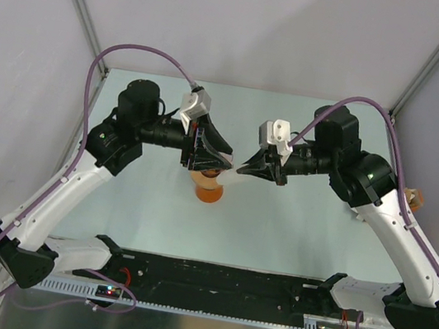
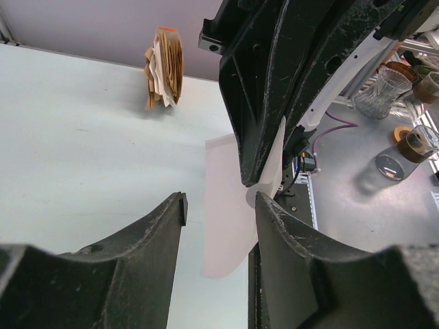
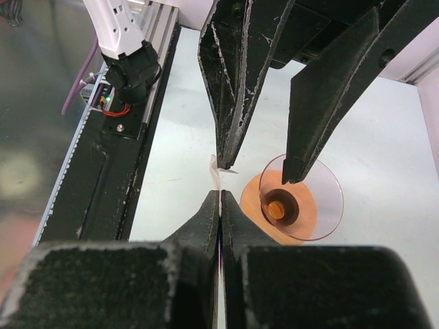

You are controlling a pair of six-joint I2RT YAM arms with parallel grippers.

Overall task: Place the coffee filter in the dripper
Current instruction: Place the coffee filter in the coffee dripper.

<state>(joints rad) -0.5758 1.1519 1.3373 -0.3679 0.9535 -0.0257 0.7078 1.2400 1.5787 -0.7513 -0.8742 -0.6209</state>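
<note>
White coffee filter (image 2: 226, 233) hung in the clenched right gripper (image 3: 219, 197), between fingers of the released left gripper (image 2: 219, 200); next, probably, lowering into the dripper (image 3: 312, 205).

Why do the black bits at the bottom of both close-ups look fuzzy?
Left wrist view: the left claw sits too near the lens and blurs; the paper stack behind is sharper. Right wrist view: same blur on the right claw, pinching the coffee filter; glare on the metal surface at left. Top view: even light.
</note>
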